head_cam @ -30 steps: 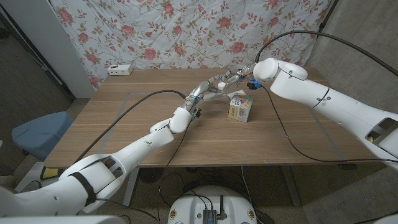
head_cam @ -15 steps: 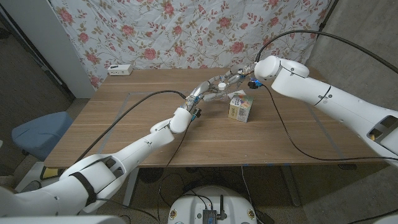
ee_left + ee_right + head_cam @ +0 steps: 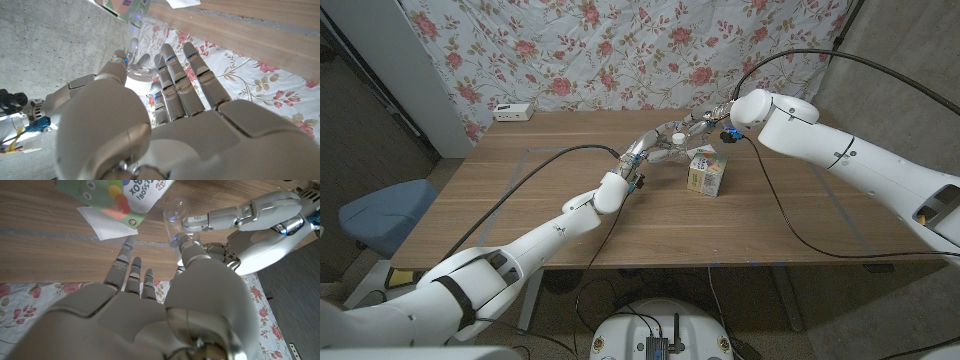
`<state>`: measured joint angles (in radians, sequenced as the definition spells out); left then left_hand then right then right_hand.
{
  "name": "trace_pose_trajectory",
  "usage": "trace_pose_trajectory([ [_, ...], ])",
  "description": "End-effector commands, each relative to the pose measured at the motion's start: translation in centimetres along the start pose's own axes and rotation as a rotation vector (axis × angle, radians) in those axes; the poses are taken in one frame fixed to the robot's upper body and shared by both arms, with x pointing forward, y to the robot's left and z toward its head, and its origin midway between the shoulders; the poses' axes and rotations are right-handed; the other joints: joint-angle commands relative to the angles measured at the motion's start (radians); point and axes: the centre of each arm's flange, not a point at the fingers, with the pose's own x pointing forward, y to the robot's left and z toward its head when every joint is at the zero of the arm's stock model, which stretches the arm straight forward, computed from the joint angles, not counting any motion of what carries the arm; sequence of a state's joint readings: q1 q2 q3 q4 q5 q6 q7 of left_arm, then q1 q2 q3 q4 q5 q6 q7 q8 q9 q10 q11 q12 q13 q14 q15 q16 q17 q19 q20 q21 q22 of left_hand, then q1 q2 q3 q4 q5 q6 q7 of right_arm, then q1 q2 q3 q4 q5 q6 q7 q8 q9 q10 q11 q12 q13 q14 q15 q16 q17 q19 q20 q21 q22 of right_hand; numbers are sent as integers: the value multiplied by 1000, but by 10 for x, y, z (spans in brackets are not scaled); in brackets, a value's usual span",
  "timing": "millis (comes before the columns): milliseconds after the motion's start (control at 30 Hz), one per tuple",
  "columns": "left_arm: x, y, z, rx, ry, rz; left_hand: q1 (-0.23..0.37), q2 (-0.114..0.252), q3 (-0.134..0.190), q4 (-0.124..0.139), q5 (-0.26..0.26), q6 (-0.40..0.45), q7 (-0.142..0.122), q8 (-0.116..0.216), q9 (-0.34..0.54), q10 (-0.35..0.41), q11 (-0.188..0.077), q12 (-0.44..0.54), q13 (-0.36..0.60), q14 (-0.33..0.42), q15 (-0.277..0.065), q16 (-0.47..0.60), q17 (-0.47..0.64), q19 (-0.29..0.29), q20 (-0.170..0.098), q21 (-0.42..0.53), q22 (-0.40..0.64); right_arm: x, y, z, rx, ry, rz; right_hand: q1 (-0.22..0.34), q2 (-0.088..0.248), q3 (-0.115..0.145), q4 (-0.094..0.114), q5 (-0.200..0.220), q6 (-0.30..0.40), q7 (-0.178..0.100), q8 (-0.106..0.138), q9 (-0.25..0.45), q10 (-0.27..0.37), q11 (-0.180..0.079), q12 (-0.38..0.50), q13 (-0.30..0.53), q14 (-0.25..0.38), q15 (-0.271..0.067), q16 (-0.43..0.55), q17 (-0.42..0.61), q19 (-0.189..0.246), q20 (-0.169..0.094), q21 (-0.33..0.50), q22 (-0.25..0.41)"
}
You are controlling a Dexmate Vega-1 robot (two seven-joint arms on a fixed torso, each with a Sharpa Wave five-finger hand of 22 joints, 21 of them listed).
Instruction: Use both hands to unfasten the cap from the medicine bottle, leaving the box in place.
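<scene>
The left hand (image 3: 655, 147) holds the clear medicine bottle (image 3: 141, 40) up over the tabletop (image 3: 520, 200). The right hand (image 3: 702, 125) opens beside its white cap (image 3: 676, 137). The box (image 3: 706, 172) stands just below both hands.

Small printed cardboard box (image 3: 706, 174) stands on the wooden table (image 3: 520, 210), right of centre. Clear plastic medicine bottle (image 3: 672, 146) sits above the table just behind and left of the box, between left hand (image 3: 650, 148) and right hand (image 3: 700, 126). White rectangular device (image 3: 512, 112) lies at the far left edge.
</scene>
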<state>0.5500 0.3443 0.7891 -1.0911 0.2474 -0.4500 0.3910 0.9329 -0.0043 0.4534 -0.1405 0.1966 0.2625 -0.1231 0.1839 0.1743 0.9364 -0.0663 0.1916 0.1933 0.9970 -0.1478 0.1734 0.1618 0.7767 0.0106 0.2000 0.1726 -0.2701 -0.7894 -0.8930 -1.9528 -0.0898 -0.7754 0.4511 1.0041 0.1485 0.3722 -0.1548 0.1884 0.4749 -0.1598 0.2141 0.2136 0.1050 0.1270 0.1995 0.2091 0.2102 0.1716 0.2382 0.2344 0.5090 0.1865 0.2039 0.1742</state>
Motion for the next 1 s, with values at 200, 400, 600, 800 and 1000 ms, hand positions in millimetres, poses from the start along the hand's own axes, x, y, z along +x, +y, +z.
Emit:
trace_pose_trajectory([
  [200, 0, 1, 4, 9, -16, -1, 5, 10, 9, -1, 6, 3, -4, 2, 3, 63, -59, 5, 5, 3, -49, 1, 0, 1, -2, 0, 3, -11, -5, -5, 27, -1, -8, -25, -38, -30, 2, -10, -17, 67, -12, 0, -7, 33, 2, 3, 0, 14, -6, -4, 0, 6, -1, 3],
  [400, -2, 2, 3, 13, -18, 7, 5, 9, 10, -1, 6, 3, -3, 2, 3, 64, -58, 5, 5, 2, -50, 1, 0, 0, -2, 0, 3, -16, -7, -7, 29, -2, -10, -61, -65, -55, 12, -14, -44, 115, -21, -2, -17, 50, 1, 5, -2, 26, -11, -8, -3, 13, -2, 4],
  [600, -4, 4, 3, 20, -20, 18, 5, 9, 11, -1, 6, 2, -3, 2, 3, 63, -59, 5, 5, 2, -50, 1, 0, -2, -2, -1, 3, -19, -6, -7, 35, -16, -35, -101, -87, -78, 24, -13, -64, 149, -24, -2, -21, 64, 3, 6, -2, 31, -14, -10, 1, 1, 0, 4],
  [800, -6, 7, 4, 45, -28, 22, 5, 9, 12, -2, 6, 1, -3, 1, 3, 63, -59, 5, 5, 1, -49, 1, 0, -1, -2, 0, 3, -22, -4, -4, 9, -13, -67, -158, -105, -107, 46, -9, -61, 166, -17, 0, -12, 74, 9, 8, 9, 31, -12, -10, 16, -8, 5, 4],
  [1000, -6, 7, 6, 79, -42, 17, 5, 9, 13, -2, 6, -1, -2, 1, 3, 63, -59, 5, 5, 1, -49, 1, 0, -1, -2, -1, 3, -22, 0, 2, -40, -18, -88, -205, -116, -129, 63, -6, -42, 175, -7, 2, 0, 78, 14, 10, 15, 34, -11, -10, 28, -7, 7, 3],
])
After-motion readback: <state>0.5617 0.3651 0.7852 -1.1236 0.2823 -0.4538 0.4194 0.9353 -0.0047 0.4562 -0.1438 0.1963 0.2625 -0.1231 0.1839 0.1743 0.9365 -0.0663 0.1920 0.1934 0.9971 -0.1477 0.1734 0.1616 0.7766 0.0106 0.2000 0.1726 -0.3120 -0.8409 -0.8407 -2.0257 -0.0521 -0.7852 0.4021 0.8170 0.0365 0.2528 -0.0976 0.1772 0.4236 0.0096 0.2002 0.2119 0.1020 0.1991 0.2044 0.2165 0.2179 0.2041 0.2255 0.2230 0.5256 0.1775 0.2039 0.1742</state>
